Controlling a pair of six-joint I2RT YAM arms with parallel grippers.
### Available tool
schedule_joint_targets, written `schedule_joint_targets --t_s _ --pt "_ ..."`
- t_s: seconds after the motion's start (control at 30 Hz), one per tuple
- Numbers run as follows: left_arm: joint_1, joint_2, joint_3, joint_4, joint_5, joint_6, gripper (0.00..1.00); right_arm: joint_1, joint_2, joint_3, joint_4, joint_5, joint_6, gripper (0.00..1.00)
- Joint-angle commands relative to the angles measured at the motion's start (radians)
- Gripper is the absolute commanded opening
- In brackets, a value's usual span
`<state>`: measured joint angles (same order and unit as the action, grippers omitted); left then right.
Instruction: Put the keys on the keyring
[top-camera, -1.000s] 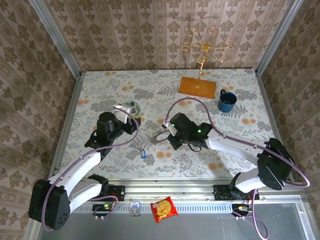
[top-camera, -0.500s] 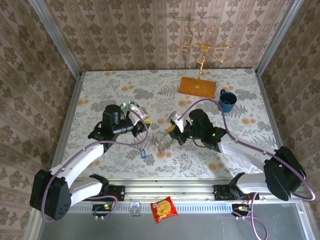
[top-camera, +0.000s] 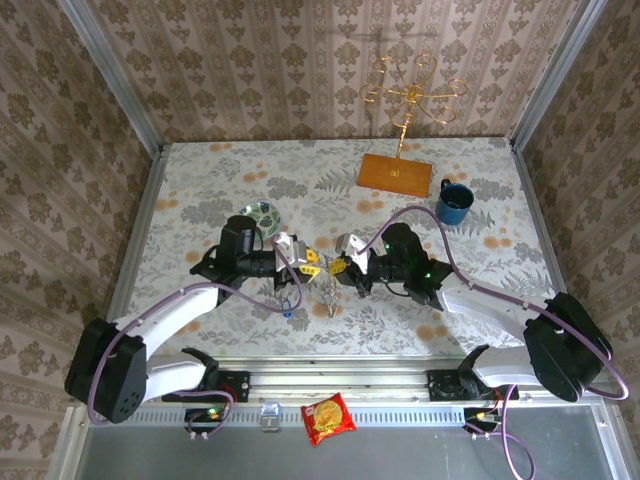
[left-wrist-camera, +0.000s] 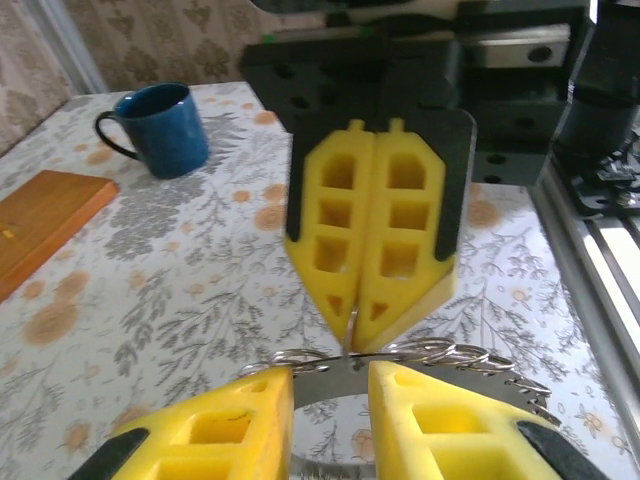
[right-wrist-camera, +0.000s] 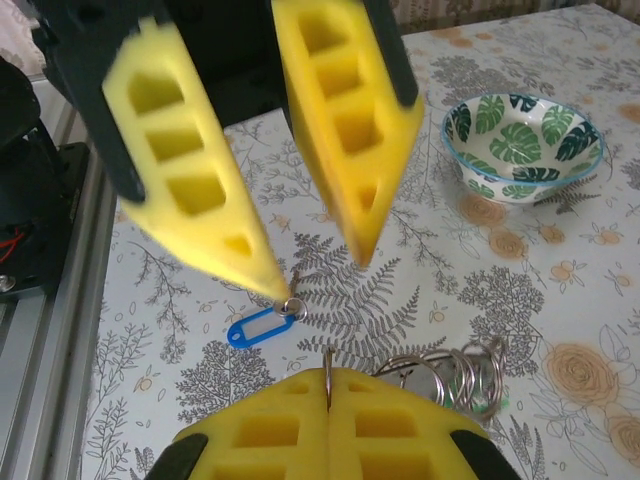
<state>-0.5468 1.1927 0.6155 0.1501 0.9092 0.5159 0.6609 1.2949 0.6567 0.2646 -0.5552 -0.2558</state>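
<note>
Mid-table, between my two arms: the right gripper (left-wrist-camera: 355, 330) is clenched on the rim of the keyring (left-wrist-camera: 430, 358). It holds the grey ring up off the cloth. The ring's edge of wire loops faces the left gripper (right-wrist-camera: 322, 278), whose yellow pads stand apart, released, with the ring's band just off their tips.

The blue key (right-wrist-camera: 255, 326) lies flat on the cloth below the left fingers, apart from the ring and toward the near edge.

The only print I can find is on a red-and-yellow snack packet (top-camera: 328, 418), which lies on the metal ledge in front of the arm bases. It is too small to read.

A small bowl (right-wrist-camera: 525, 190) with a green leaf pattern sits behind the left arm. At the back right, a blue mug (left-wrist-camera: 165, 135) stands near a flat wooden board (left-wrist-camera: 45, 215) that carries a gold wire stand (top-camera: 410, 92). Both are well apart from the grippers, and nothing lies between the pads and the ring.

The table (top-camera: 220, 170) wears a grey leaf-and-flower cloth with orange blooms. Brown patterned wallpaper (top-camera: 250, 70) closes it in on three sides, and a metal rail (top-camera: 350, 375) runs along the near edge.
</note>
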Motion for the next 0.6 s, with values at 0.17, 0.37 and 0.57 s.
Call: schedule_joint_targets --t_s 0.17,0.37,0.57 --pt "-0.034 0.034 -0.005 -0.052 0.03 0.095 0.26 0.009 -0.034 -0.012 0.063 -0.039 -0.065 0.0" --pt "-0.048 0.043 -0.007 -0.048 0.018 0.102 0.21 0.022 -0.035 -0.008 0.062 -0.035 -0.073 0.0" --pt "-0.051 0.044 -0.013 -0.043 -0.003 0.109 0.17 0.032 -0.027 -0.008 0.061 -0.046 -0.084 0.0"
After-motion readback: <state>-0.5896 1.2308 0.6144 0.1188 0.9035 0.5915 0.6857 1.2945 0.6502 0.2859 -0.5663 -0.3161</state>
